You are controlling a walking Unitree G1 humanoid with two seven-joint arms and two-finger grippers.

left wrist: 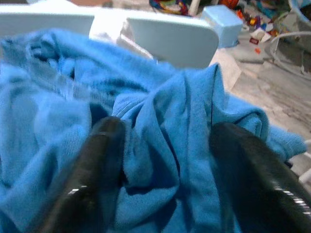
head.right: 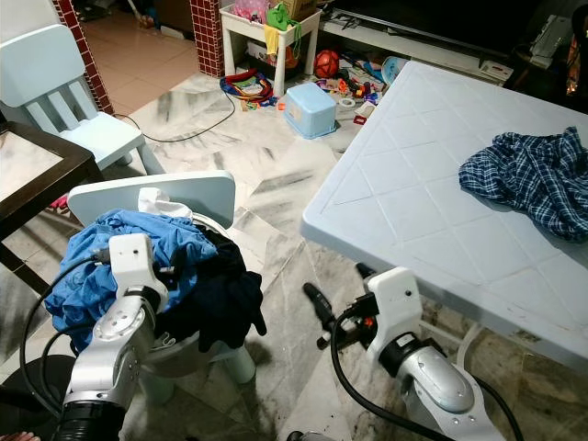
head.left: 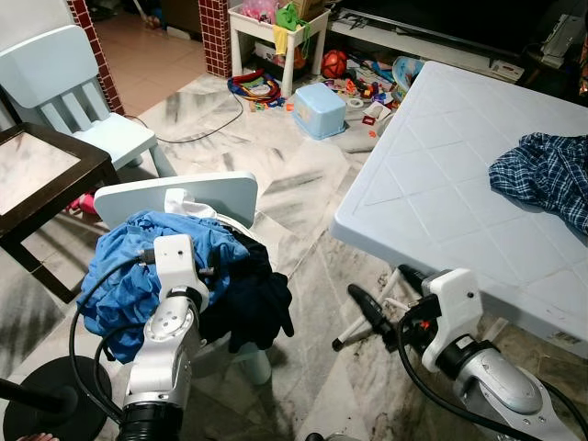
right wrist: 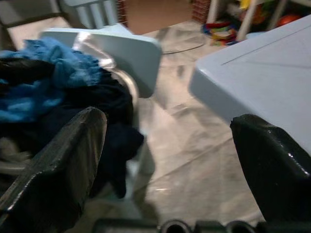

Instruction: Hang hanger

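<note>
A pile of clothes lies on a small pale blue chair: a blue shirt on top, and a dark navy garment hanging off its right side. My left gripper is down on the pile, open, and a fold of the blue shirt bulges between its fingers. At about tabletop height between the chair and the table, my right gripper is open and holds nothing; it faces the chair in the right wrist view. I can make out no hanger.
A pale blue plastic table stands at the right with a plaid shirt on it. A dark wooden table and a child's chair are at the left. A black round stand base is near my feet. Toys and a blue bin lie farther off.
</note>
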